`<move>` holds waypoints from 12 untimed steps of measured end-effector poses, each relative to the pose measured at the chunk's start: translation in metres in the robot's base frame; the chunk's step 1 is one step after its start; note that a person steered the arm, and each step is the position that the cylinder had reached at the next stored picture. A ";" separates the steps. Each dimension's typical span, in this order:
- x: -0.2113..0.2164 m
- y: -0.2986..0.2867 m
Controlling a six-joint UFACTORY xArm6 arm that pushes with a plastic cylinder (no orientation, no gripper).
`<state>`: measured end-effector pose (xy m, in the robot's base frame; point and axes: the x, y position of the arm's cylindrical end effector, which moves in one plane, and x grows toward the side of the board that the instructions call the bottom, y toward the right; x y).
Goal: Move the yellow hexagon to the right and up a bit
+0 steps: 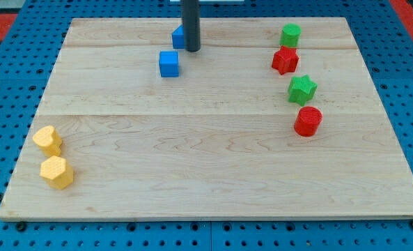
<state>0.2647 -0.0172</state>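
The yellow hexagon lies near the board's bottom-left corner. A yellow heart-shaped block sits just above it. My tip rests at the view's top centre, touching the right side of a blue block that the rod partly hides. The tip is far from the yellow hexagon, up and to the right of it.
A blue cube lies below-left of the tip. At the right stand a green cylinder, a red star-like block, a green star and a red cylinder. The wooden board ends in blue pegboard.
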 end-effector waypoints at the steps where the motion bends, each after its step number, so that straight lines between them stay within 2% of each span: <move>1: -0.026 0.017; 2: -0.021 -0.026; 3: -0.016 -0.021; 4: 0.051 0.007; 5: 0.143 -0.002; 6: 0.252 -0.035; 7: 0.338 -0.111; 8: 0.345 -0.221; 9: 0.325 -0.247; 11: 0.272 -0.159; 12: 0.262 -0.110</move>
<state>0.5269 -0.1277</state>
